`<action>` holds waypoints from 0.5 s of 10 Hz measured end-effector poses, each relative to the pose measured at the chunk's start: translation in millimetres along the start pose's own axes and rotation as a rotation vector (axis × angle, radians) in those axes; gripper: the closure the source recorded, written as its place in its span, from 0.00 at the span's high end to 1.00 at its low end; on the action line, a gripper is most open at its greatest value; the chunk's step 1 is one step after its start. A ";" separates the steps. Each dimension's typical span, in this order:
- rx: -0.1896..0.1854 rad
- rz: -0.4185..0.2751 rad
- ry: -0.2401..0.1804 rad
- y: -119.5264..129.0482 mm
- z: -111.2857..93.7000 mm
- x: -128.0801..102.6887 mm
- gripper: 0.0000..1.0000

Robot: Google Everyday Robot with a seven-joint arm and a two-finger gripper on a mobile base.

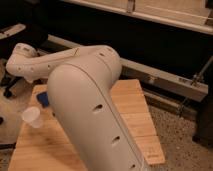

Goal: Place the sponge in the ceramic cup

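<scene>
Sponge (pixel 43 98): blue, left of frame, partly hidden by arm (pixel 85 105), just up-right of cup (pixel 32 117), apparently outside it.
Cup: white, lower left, on table (pixel 136 116).
Gripper: hidden behind arm at left; grip cannot be told.

**No legible text in view**

No word, number, brand or sign can be read anywhere. The white arm (pixel 85 100) shows only dark holes in its shell and no marking. The cup (pixel 33 117), the blue sponge (pixel 43 98) and the wooden counter (pixel 135 115) carry no lettering that can be made out. The pincer is hidden behind the arm, so any label on it cannot be told.
</scene>
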 end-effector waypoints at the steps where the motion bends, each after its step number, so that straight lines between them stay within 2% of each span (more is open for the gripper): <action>1: -0.032 -0.079 -0.028 -1.7 2.8 -11.8 0.61; 3: -0.094 -0.204 -0.068 -3.7 16.1 -25.5 0.61; 4: -0.110 -0.261 -0.071 -0.9 29.2 -26.0 0.61; 5: -0.112 -0.295 -0.066 0.8 39.9 -24.7 0.61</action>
